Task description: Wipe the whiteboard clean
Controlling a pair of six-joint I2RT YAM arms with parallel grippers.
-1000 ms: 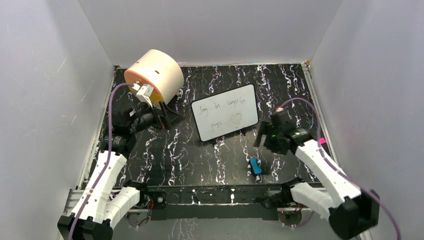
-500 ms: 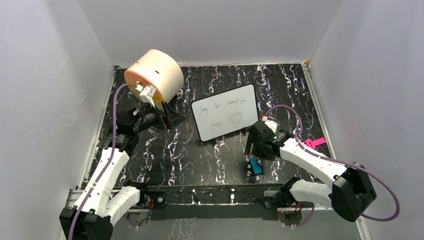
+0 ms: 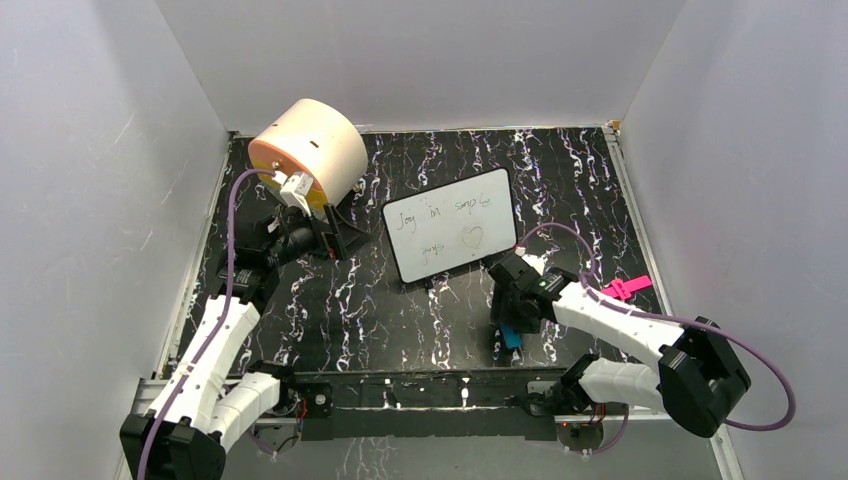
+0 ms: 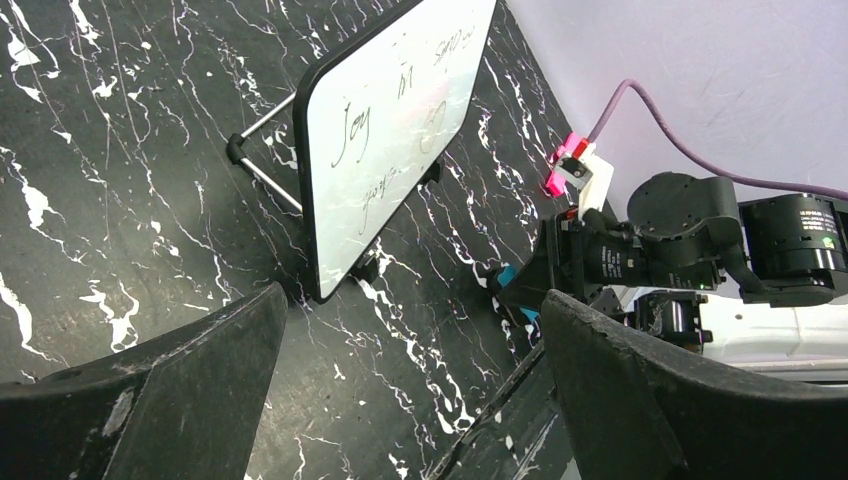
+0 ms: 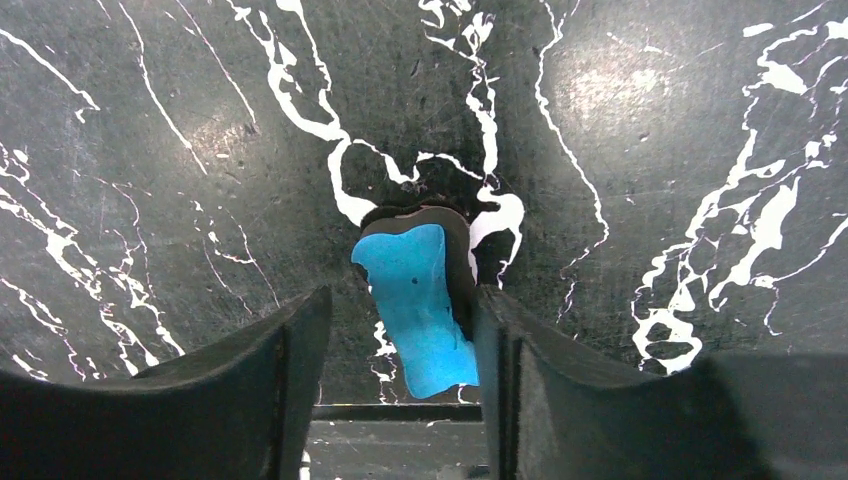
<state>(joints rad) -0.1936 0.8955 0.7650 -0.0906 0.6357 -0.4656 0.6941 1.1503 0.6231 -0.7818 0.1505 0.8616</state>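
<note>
While the left arm (image 3: 215,345) rises from its base toward the cream cylinder (image 3: 310,145), the left gripper (image 3: 338,236) gapes wide and holds nothing. The right arm (image 3: 610,320) reaches low over the black marbled table (image 3: 400,310). The right gripper (image 5: 400,340) points down, not yet clamped, straddling a blue eraser (image 5: 420,300): one finger touches it, the other stands just off. The whiteboard (image 3: 450,237) stands tilted mid-table, just beyond, with handwriting on it.

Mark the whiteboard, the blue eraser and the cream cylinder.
whiteboard (image 3: 452,228), top view, middle of its white face.
blue eraser (image 5: 418,305), right wrist view, middle of its blue top.
cream cylinder (image 3: 318,135), top view, its cream side wall.
</note>
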